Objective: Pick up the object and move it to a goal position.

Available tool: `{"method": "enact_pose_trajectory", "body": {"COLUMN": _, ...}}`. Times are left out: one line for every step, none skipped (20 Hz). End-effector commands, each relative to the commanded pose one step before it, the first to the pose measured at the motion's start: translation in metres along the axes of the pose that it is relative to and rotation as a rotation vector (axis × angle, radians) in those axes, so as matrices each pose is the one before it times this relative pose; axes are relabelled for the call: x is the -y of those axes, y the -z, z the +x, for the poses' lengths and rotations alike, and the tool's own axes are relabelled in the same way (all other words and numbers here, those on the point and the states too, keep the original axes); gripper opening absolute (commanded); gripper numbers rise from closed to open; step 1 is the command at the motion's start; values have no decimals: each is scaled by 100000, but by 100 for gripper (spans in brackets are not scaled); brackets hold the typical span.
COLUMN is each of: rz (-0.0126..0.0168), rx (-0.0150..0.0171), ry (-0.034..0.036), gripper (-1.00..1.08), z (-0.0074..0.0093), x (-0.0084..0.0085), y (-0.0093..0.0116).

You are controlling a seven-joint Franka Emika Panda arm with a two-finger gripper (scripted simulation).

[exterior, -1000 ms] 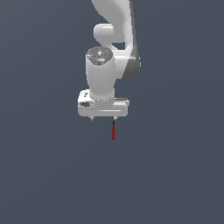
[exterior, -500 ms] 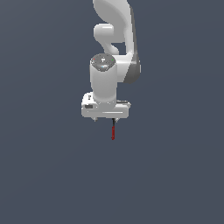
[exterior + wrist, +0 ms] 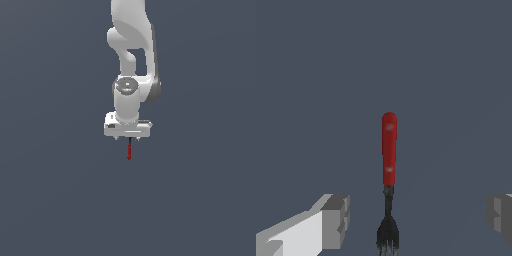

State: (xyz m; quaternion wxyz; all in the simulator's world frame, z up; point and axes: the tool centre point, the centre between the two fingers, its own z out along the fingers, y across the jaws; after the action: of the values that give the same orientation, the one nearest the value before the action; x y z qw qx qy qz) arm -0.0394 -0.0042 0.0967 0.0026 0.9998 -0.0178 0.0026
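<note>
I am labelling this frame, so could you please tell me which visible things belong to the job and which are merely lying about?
Belonging to the job:
- red-handled fork
- gripper, open around it

Lying about:
- nothing else visible

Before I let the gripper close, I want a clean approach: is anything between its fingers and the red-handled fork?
Nothing visible. The fork lies in the open gap between the gripper's fingers, with only bare surface around it.

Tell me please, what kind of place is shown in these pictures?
Most likely a bare simulated test scene, not a real room. Everything behind is one flat grey-blue with no walls or furniture. Only the smooth white arm, its gripper and a red-handled fork show.
</note>
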Motion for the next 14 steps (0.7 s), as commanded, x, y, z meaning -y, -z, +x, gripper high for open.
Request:
{"method": "enact_pose_trajectory", "body": {"rz": 206, "rx": 130, "ry": -683, "gripper": 100, "z": -1056, "x": 530, "y": -1438}}
{"method": "enact_pose_trajectory", "body": {"rz": 60, "rx": 71, "ry": -220, "gripper": 100, "z": -361, "x": 161, "y": -462}}
{"method": "enact_pose_trajectory", "body": {"rz": 49, "rx": 62, "ry": -192, "gripper": 100, "z": -333, "x": 147, "y": -412}}
{"method": "enact_pose_trajectory", "body": {"rz": 44, "rx": 58, "ry": -181, "gripper": 100, "z": -302, "x": 123, "y": -366}}
{"method": "enact_pose_trajectory", "body": {"rz": 36, "rx": 50, "ry": -157, "gripper": 100, "z": -270, "x": 108, "y": -319}}
{"method": "enact_pose_trajectory", "body": {"rz": 28, "rx": 41, "ry": -129, "gripper": 100, "z": -236, "x": 97, "y": -273}}
{"method": "enact_pose_trajectory", "body": {"rz": 25, "rx": 38, "ry": -121, "gripper": 100, "z": -201, "x": 74, "y": -231}}
{"method": "enact_pose_trajectory", "body": {"rz": 18, "rx": 29, "ry": -91, "gripper": 100, "z": -166, "x": 64, "y": -187}}
{"method": "enact_pose_trajectory", "body": {"rz": 15, "rx": 25, "ry": -79, "gripper": 100, "z": -130, "x": 45, "y": -146}}
{"method": "enact_pose_trajectory", "body": {"rz": 9, "rx": 15, "ry": -46, "gripper": 100, "z": -94, "x": 38, "y": -102}}
{"method": "enact_pose_trajectory", "body": {"rz": 0, "rx": 0, "ry": 0, "gripper": 100, "z": -58, "x": 38, "y": -56}}
{"method": "enact_pose_trajectory", "body": {"rz": 0, "rx": 0, "ry": 0, "gripper": 100, "z": -19, "x": 13, "y": -19}}
{"method": "enact_pose_trajectory", "body": {"rz": -6, "rx": 102, "ry": 63, "gripper": 100, "z": 80, "x": -49, "y": 79}}
{"method": "enact_pose_trajectory", "body": {"rz": 0, "rx": 0, "ry": 0, "gripper": 100, "z": -1, "x": 0, "y": -30}}
